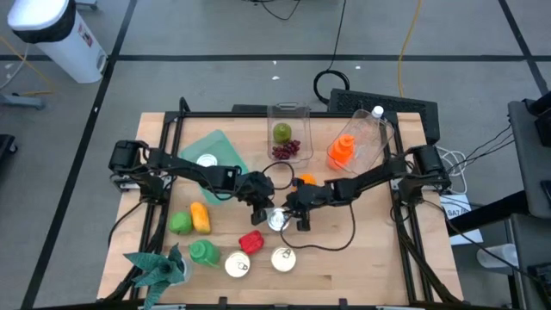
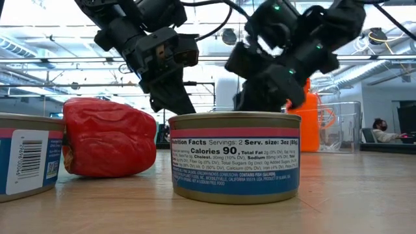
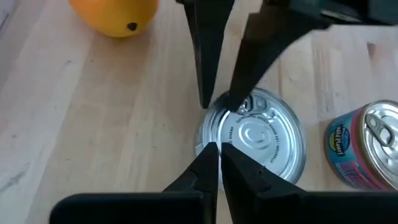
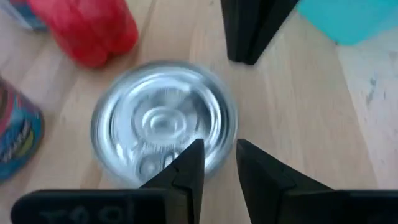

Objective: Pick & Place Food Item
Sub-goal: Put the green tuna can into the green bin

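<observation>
A silver-topped tin can (image 1: 277,220) stands upright on the wooden table (image 1: 362,267), between my two grippers. My left gripper (image 3: 219,154) is at the can's left rim with its fingers shut, tips pointing down. My right gripper (image 4: 216,157) is at the can's right rim and narrowly open. One of its fingers is over the lid (image 4: 163,124) and the other is outside the can's wall. In the low view the can (image 2: 234,156) is hidden behind a nearer can, with both grippers well behind that nearer one. My left gripper's shut fingertips are over the can's rim (image 3: 210,140) from above; I cannot tell whether they touch it. My right gripper's fingers straddle the can's rim (image 4: 211,134), slanting down from the table's right; I cannot tell whether they touch it.
A red pepper (image 1: 250,241) and two more cans (image 1: 238,264) (image 1: 283,258) lie near the front. An orange (image 1: 306,181) lies just behind the grippers. Yellow and green produce (image 1: 200,217) and a teal plate (image 1: 215,155) are on the left, and clear containers (image 1: 288,129) (image 1: 357,142) are at the back.
</observation>
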Action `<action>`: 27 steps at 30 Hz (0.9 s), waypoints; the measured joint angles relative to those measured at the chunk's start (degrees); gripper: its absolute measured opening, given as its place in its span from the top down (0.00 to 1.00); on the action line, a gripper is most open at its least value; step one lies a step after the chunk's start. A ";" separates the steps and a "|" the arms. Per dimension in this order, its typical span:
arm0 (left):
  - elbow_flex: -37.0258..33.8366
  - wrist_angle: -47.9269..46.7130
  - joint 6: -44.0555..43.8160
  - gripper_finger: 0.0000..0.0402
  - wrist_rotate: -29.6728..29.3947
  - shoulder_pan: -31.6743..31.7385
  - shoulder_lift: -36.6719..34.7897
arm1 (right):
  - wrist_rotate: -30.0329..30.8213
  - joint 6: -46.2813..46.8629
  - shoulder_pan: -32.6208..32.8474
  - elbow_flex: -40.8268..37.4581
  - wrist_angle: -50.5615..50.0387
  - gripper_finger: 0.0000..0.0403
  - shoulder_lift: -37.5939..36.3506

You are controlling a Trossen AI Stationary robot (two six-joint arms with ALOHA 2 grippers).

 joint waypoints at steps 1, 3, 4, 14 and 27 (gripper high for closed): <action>0.00 0.03 0.24 0.94 -0.03 0.00 0.00 | -0.04 0.12 -0.21 0.62 0.71 0.79 0.66; 0.00 0.01 0.25 0.94 -0.08 0.00 0.00 | -0.10 0.71 -0.61 1.05 0.04 0.79 1.14; 0.00 0.01 0.26 0.94 -0.15 0.00 0.00 | -0.57 0.74 -0.83 1.14 -0.02 0.79 1.34; 0.00 0.01 0.63 0.94 -0.11 -0.04 0.00 | -3.07 1.09 -2.85 1.58 -1.11 0.81 2.01; 0.00 -0.01 0.61 0.94 0.81 -0.15 0.00 | -4.96 -1.92 -4.40 1.68 -2.42 0.98 4.24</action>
